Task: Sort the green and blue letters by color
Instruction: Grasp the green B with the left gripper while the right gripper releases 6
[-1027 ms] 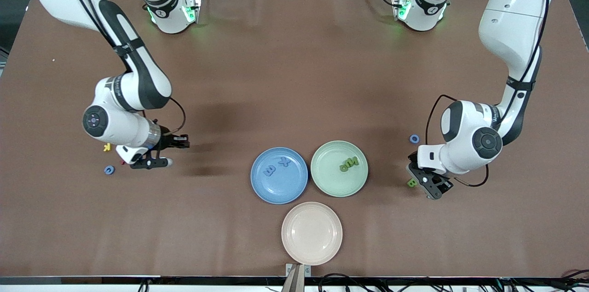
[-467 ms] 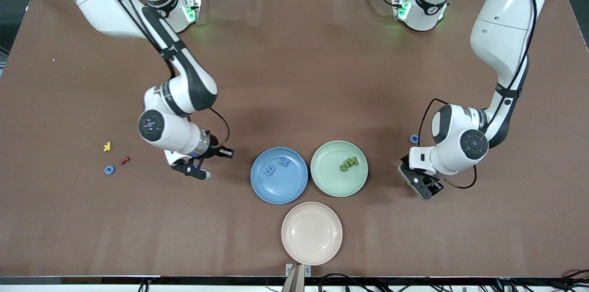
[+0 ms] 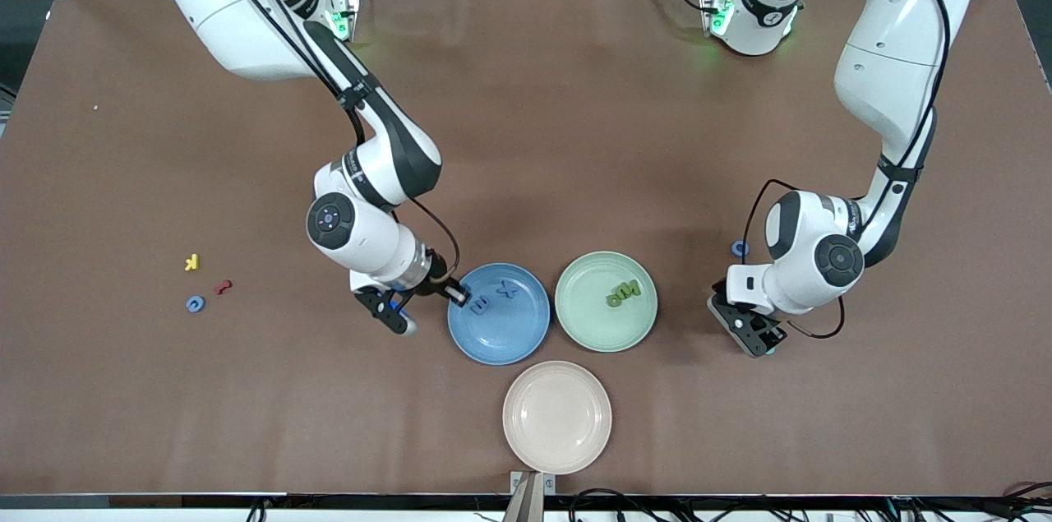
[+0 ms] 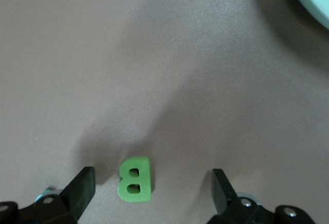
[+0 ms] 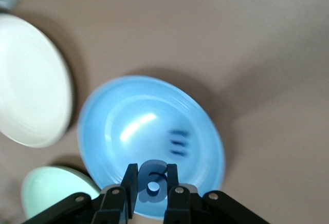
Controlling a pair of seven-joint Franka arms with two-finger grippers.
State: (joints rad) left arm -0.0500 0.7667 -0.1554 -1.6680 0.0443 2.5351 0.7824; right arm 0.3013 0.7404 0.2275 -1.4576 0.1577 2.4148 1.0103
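Over the blue plate (image 3: 499,313) rim, right gripper (image 5: 152,183) clamped on a blue letter (image 5: 152,182); drop lies straight below, two blue letters already inside. Beside the green plate (image 3: 606,301), toward the left arm's end: left gripper (image 4: 149,185) wide open, straddling green B (image 4: 134,179) flat on the table (image 3: 526,136). Nothing blocking.

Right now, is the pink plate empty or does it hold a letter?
Empty. The pink plate shows only its bare inner surface in the front view; no letter lies in it.
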